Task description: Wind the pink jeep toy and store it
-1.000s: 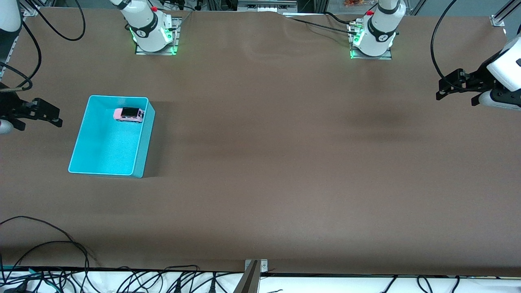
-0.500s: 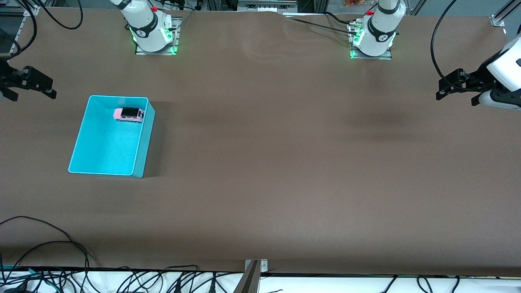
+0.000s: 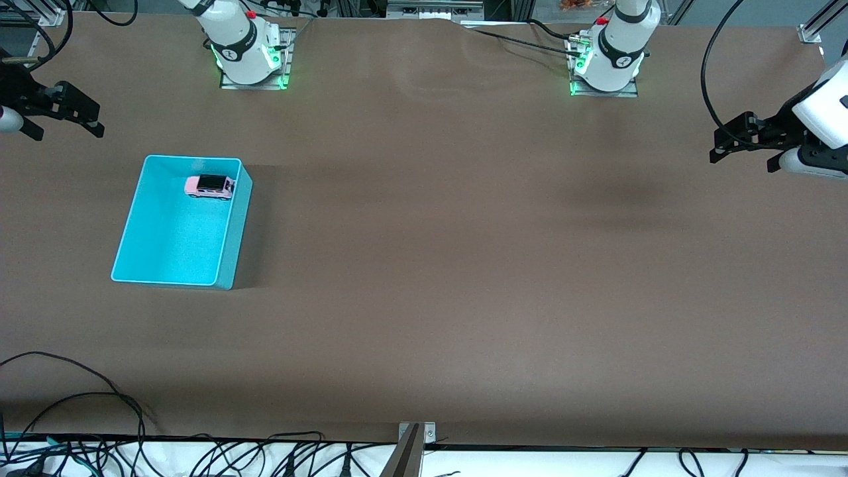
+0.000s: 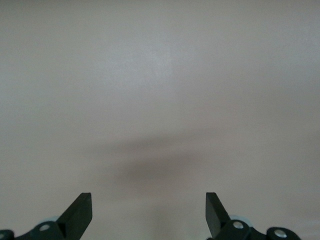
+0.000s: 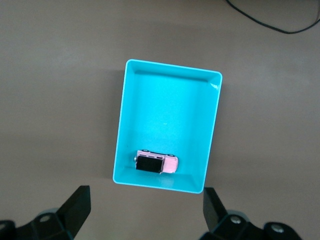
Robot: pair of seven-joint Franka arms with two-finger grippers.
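Sitting in cyan bin (image 3: 134, 225) already, pink jeep toy (image 3: 209, 187), below right gripper (image 3: 58, 111). Both jaws spread, empty; left gripper (image 3: 742, 140) waits over bare counter (image 3: 464, 265). Looks done, just park clear.

Robotics lab bench: two white arm bases (image 3: 248, 50) bolted on plates at the edge of a brown-covered table (image 3: 464, 265), aluminium framing (image 3: 818, 23) at the corners, loose black cables (image 3: 99, 411) along the camera-side edge
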